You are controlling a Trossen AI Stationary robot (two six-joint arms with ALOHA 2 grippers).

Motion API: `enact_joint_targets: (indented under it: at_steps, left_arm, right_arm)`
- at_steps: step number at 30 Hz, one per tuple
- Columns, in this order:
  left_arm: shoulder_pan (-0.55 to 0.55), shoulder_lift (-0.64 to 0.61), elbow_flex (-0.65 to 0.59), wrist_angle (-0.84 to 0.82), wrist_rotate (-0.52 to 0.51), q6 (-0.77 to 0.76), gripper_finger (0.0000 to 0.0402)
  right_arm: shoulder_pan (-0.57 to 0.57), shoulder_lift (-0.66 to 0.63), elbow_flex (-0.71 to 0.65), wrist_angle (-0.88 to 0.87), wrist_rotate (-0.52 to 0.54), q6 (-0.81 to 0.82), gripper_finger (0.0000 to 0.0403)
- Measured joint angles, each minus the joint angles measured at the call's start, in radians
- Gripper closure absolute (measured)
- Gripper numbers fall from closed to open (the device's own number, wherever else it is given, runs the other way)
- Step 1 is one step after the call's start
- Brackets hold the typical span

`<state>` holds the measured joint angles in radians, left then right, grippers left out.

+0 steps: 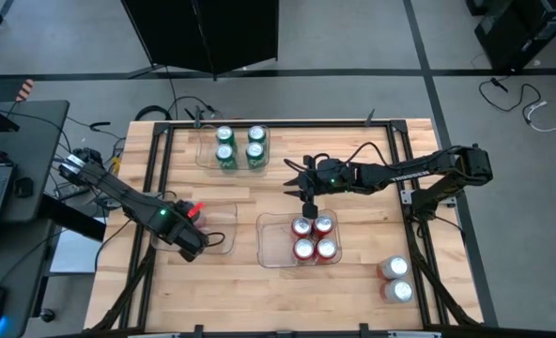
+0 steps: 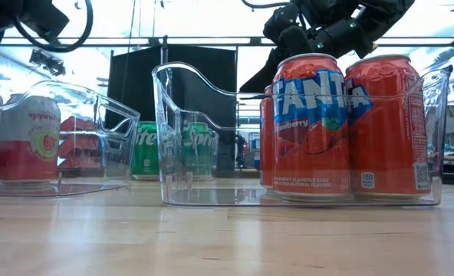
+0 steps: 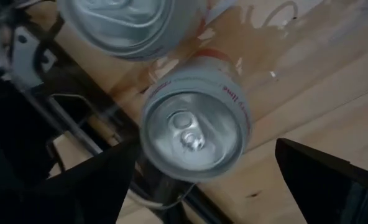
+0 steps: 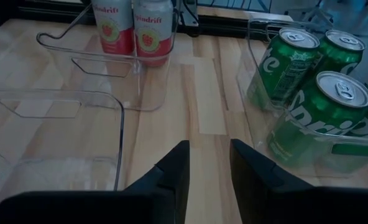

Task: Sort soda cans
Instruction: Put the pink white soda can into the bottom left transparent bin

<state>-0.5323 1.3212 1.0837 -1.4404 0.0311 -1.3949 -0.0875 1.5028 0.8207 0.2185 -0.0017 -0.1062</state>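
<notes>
Two silver-white soda cans (image 3: 193,134) stand upright in the clear left tray (image 1: 220,239). My left gripper (image 1: 189,242) hangs open above them, pointing down, with a finger on either side of the nearer can and clear of it. Several red cans (image 1: 314,238) stand in the middle tray (image 1: 269,246), and several green cans (image 1: 240,147) stand in the far tray. Two more silver-white cans (image 1: 395,280) stand on the bare table at the near right. My right gripper (image 1: 308,207) hovers over the far edge of the red cans' tray, with a narrow gap between its fingers and nothing in it.
The three clear trays have raised walls. The left part of the middle tray (image 4: 53,137) holds no can. Bare wood lies between the trays (image 4: 206,93). A black metal frame (image 1: 156,169) runs around the table's edges.
</notes>
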Motion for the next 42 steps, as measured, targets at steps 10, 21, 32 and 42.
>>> enact_joint_targets:
  at_steps: [10, 21, 32, 42]
  left_arm:
    - [-0.014, 0.0, 0.092, -0.009, -0.131, 0.081, 0.0029]
    - [0.026, -0.005, 0.096, 0.47, -0.36, 0.538, 0.0082]
    - [0.217, -0.005, 0.096, 0.903, -0.405, 1.05, 0.0089]
    - [0.246, -0.005, 0.096, 1.055, -0.386, 1.133, 0.009]
  right_arm:
    - [0.0, -0.027, 0.0, -0.009, 0.0, -0.008, 0.028]
    - [0.074, -0.196, 0.0, -0.288, 0.121, 0.034, 0.0361]
    - [0.332, -0.34, 0.0, -0.708, 0.282, 0.466, 0.0358]
    - [0.611, -0.398, 0.044, -0.98, 0.246, 0.869, 0.0243]
